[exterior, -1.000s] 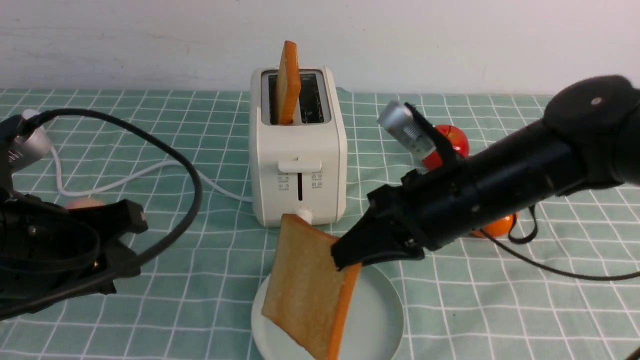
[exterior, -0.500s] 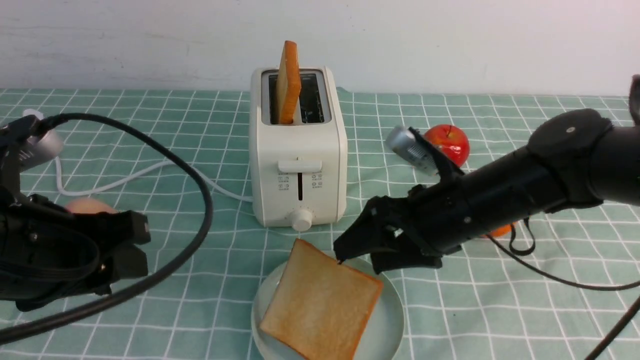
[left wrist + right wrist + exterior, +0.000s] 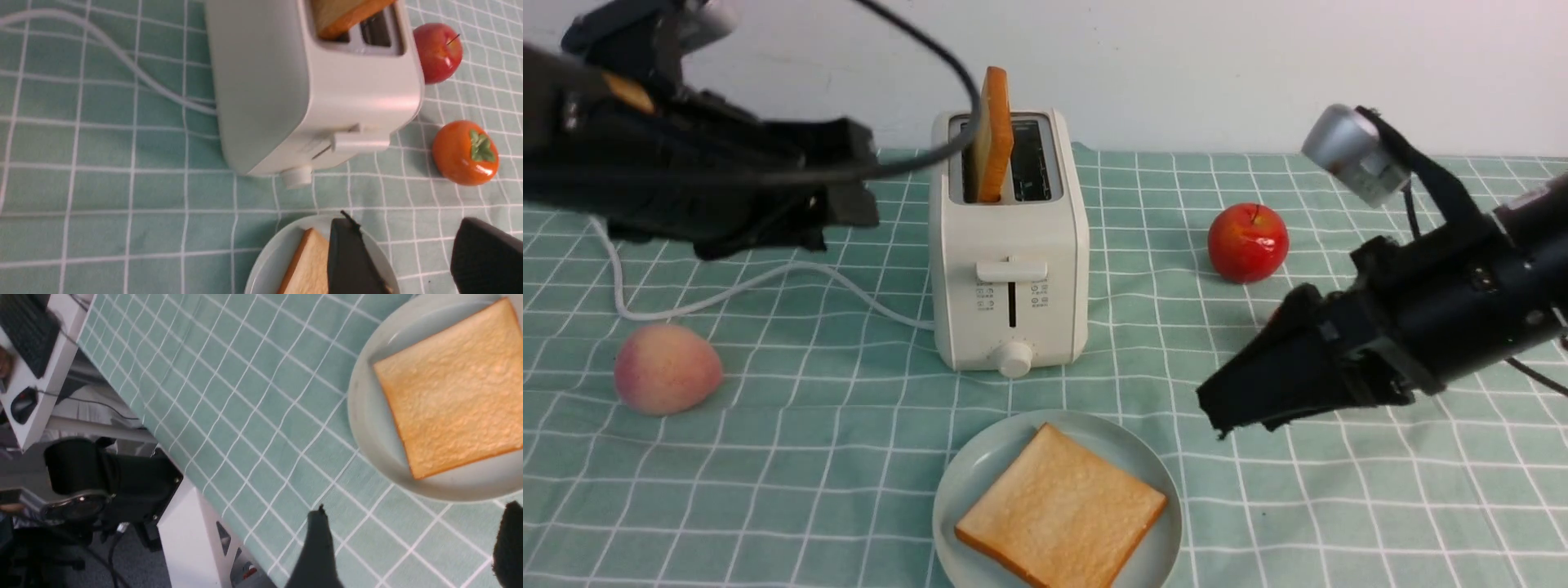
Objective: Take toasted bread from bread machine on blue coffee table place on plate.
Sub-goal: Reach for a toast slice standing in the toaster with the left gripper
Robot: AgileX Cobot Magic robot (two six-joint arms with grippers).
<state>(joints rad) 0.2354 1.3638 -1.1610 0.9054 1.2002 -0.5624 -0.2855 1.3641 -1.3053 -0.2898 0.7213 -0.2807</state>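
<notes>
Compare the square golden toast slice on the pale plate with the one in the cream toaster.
Plated slice lies flat, face up, on the round pale blue-green plate; slotted slice stands on edge in the boxy cream-white toaster. Plated slice is fully exposed; slotted slice is partly sunk. Both: golden faces, orange-brown crust.

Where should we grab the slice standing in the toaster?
Pinch the exposed upper part of the toast from straight above, a finger on each flat face. It stands on edge in the left slot of the bread machine, lower part hidden, so only the top is free.
</notes>
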